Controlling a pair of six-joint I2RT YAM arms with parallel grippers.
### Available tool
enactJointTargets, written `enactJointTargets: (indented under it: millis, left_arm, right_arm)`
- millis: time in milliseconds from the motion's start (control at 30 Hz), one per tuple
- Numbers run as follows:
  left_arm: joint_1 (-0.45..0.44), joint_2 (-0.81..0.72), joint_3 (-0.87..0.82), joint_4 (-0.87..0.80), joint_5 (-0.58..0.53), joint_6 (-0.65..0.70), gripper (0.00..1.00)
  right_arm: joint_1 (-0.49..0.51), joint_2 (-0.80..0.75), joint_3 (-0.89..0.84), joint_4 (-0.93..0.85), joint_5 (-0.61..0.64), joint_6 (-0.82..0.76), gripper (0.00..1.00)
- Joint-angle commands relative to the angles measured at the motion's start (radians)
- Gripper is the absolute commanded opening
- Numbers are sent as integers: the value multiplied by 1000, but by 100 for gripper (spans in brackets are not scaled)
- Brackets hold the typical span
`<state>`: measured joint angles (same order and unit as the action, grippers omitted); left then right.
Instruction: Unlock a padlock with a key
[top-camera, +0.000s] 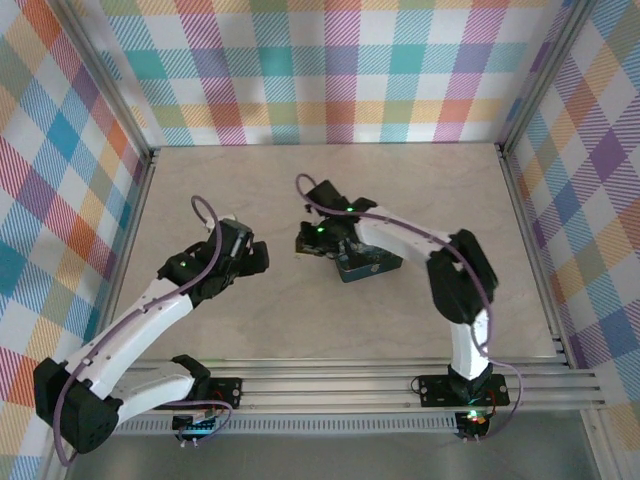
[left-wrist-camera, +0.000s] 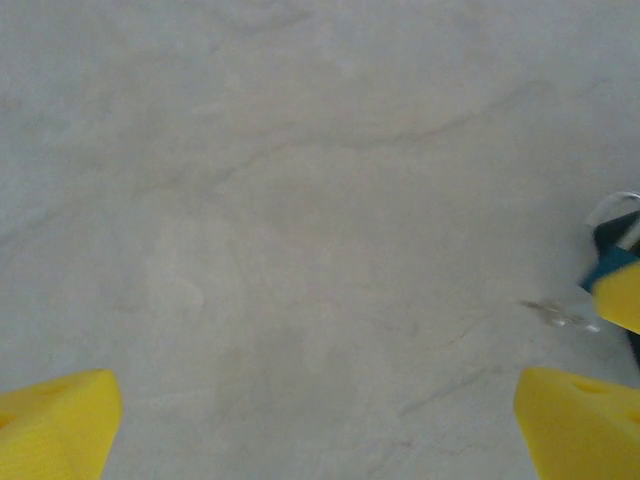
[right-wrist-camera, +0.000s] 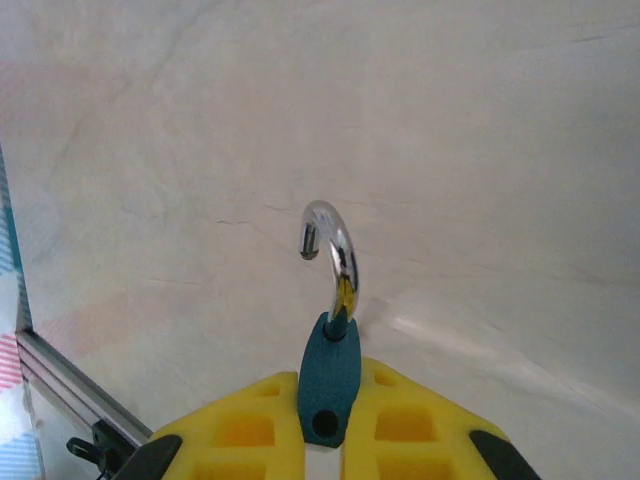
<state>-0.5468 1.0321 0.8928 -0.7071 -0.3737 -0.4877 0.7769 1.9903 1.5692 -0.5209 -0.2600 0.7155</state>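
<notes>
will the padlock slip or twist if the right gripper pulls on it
Probably stiff: the padlock looks like solid metal. It may pivot, since the right gripper pinches only its narrow body. The shiny shackle stands open with one end free, so it could likely swivel when pushed.

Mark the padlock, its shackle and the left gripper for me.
padlock (right-wrist-camera: 330, 372): right wrist view, teal body
shackle (right-wrist-camera: 343, 262): right wrist view, silvery curve
left gripper (left-wrist-camera: 318, 420): left wrist view, midway between fingertips

A blue tin box (top-camera: 366, 268) sits mid-table (top-camera: 300, 325), plaid walls (top-camera: 330, 70) around.
</notes>
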Motion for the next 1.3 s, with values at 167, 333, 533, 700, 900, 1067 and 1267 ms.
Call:
enactJointTargets:
  millis: [167,333,533,700,900,1067,1267]
  left_arm:
    - [74,-109,-92,18,40,-74,100]
    - [102,-80,-84,49,55,-39,100]
    - [109,-62,-69,54,70,-25,100]
    - [114,-104,-69,89,6,61,100]
    - [141,-146,-100,211,-75,250,100]
    - [151,-142,-139,350,-71,563,100]
    - [230,-86,-169,511,-98,671,100]
  right_arm:
    - [54,241,246,-116,-85,-114,10]
    - [53,318,437,-256,-84,-214,30]
    - [49,279,444,-265,-66,-262,44]
    - [14,177,418,-260,-20,-290,54]
    - [-76,-48,288,-223,133,-414,78]
    - [-192,-328,3,-63,289,-480,95]
    - [-369,-682,-464,209,491,-524,100]
